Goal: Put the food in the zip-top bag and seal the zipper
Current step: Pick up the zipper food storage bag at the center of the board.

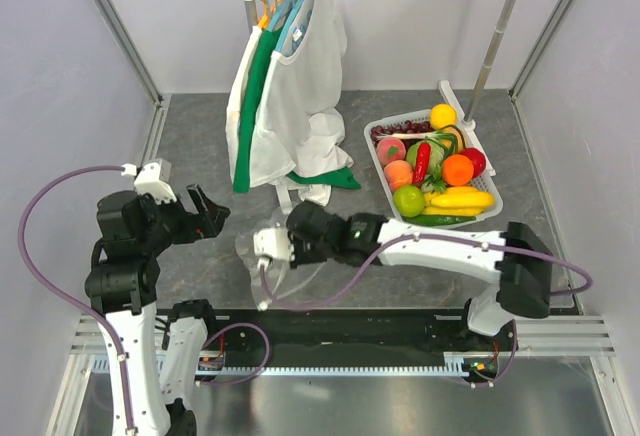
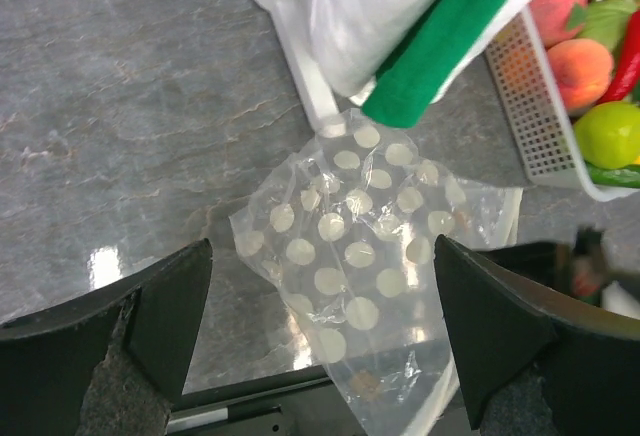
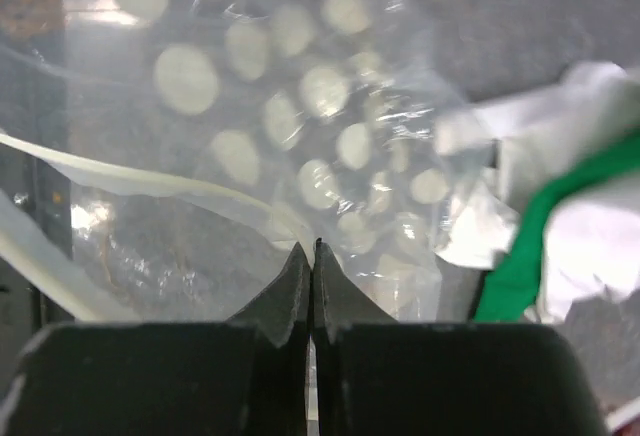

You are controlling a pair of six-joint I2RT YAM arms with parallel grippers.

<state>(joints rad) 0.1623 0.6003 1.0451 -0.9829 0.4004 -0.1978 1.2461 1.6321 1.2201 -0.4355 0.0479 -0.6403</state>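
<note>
Top external view puts the zip-top bag point(image 1: 300, 276) in the right claw, up off the bench, close to its near edge, about midway along it, between the two arm bases. The right arm lies stretched leftward across the bench to it. The right claw point(image 1: 262, 246) sits at the bag's right part, and the left claw point(image 1: 207, 211) hangs just beside the bag on its left, above the bench.

Right wrist view shows the right claw's tips pressed together with dotted film at their point. The zipper point(image 3: 140, 174) runs in from the left and ends right at the tips, so the claw looks to be pinching the bag at its mouth edge. Left wrist view shows the left claw spread wide, with the crumpled bag below and between its fingers, not touched.

All the food point(image 1: 435, 171) is in the white basket point(image 1: 379, 161) at the far right of the bench, well apart from the bag. The bag's far end lies just under the hem of the hanging garments point(image 1: 295, 86).

Nothing is bagged yet and the mouth looks flat. By my judgement the coming move turns on the mouth edge lying at the right claw. The left claw is free and near enough to take the opposite lip, though the basket lies on the right arm's side.
</note>
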